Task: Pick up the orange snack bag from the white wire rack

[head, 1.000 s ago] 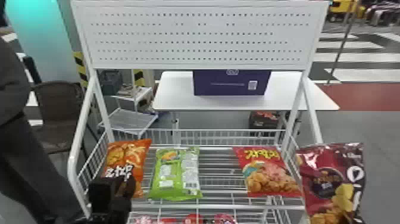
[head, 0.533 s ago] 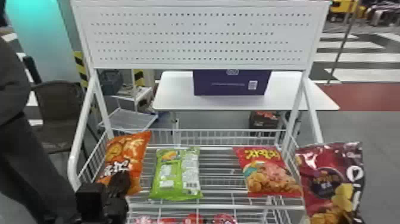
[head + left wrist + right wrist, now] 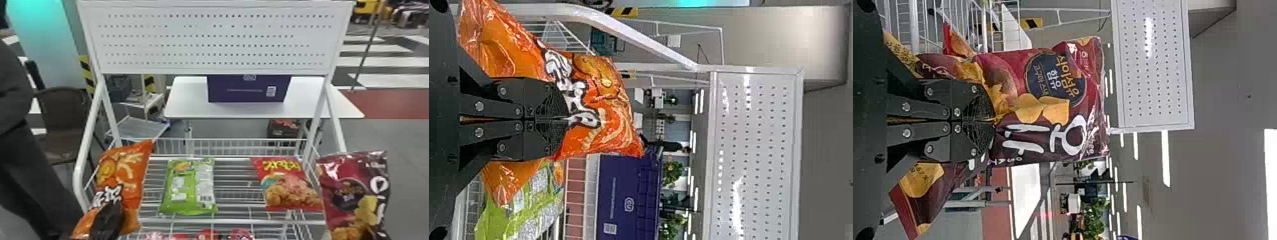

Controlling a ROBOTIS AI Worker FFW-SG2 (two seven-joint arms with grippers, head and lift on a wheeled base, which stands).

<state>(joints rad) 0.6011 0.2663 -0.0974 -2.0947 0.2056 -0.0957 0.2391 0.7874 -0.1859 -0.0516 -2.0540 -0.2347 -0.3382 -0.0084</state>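
Grey floor [image 3: 399, 178] and a white table [image 3: 188, 102] lie behind the white wire rack [image 3: 77, 172]. At its near left corner, the orange snack bag [image 3: 127, 172] is in the left gripper [image 3: 568, 119], tilted, seemingly up off the wires. Near the right edge, the right gripper [image 3: 995, 120] holds a dark red bag [image 3: 348, 178], its jaws closed on the film. For the lift, a slow, straight rise looks best, grip firm but not crushing, with the lower end clear of the front edge and no sweep across the green bag [image 3: 188, 191]. The left jaws are together, pinching the orange snack bag's front below its middle; its upper part reaches beyond their tips, its lower end bulges out beside them.
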